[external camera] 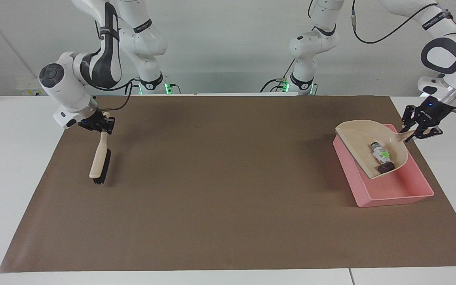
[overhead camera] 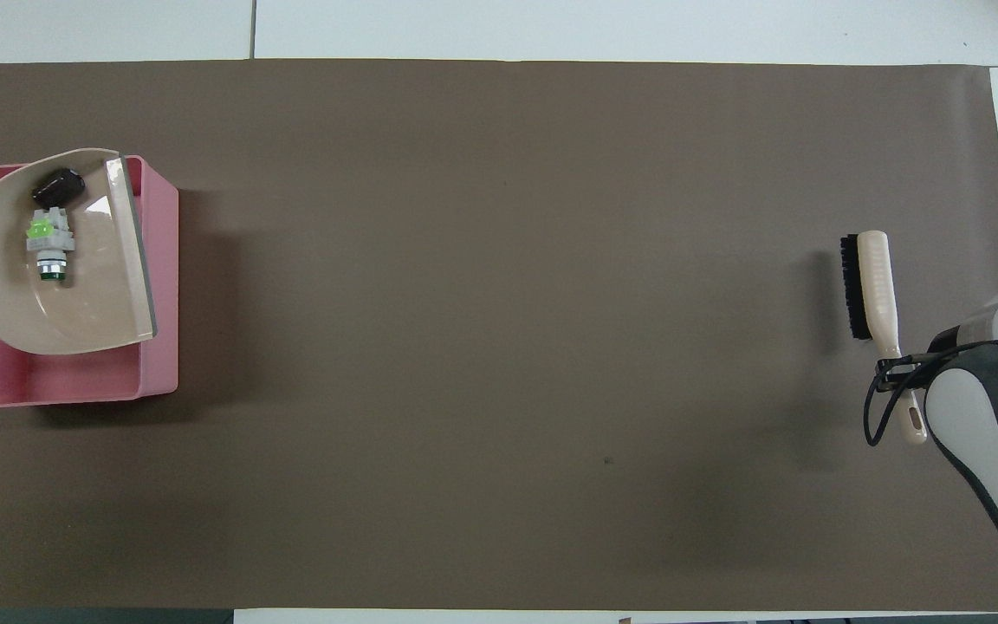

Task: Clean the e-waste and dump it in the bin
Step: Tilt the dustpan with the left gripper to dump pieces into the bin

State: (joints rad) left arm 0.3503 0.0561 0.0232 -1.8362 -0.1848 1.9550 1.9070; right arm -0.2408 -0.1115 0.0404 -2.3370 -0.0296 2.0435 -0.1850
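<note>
The e-waste lies in a beige dustpan (external camera: 360, 144): a white scrap with a green patch (external camera: 380, 151) and a small dark block (external camera: 385, 168). My left gripper (external camera: 415, 133) is shut on the dustpan's handle and holds the pan, tilted, over the pink bin (external camera: 394, 194). In the overhead view the dustpan (overhead camera: 48, 312) covers much of the bin (overhead camera: 66, 390), with the white scrap (overhead camera: 47, 245) and dark block (overhead camera: 58, 185) still in it; the left gripper is out of that view. My right gripper (external camera: 102, 123) is shut on a brush (external camera: 100, 160).
The brush (overhead camera: 867, 282) is held with its bristles facing sideways, low over the brown mat (external camera: 220, 190) at the right arm's end of the table. White table shows around the mat's edges.
</note>
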